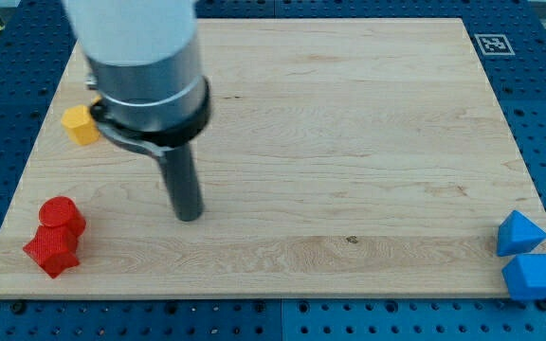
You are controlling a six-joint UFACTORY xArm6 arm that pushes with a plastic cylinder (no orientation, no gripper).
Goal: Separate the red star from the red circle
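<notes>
The red circle (62, 215) sits near the board's bottom left corner. The red star (51, 250) lies just below it and touches it. My tip (189, 218) is the lower end of the dark rod, resting on the board to the right of both red blocks, roughly level with the red circle and well apart from it.
A yellow block (81, 124) lies at the board's left edge, partly behind the arm's grey body (145, 57). Two blue blocks (520, 233) (531, 276) sit at the bottom right corner. The wooden board (349, 142) has a marker tag (493, 44) just outside its top right corner.
</notes>
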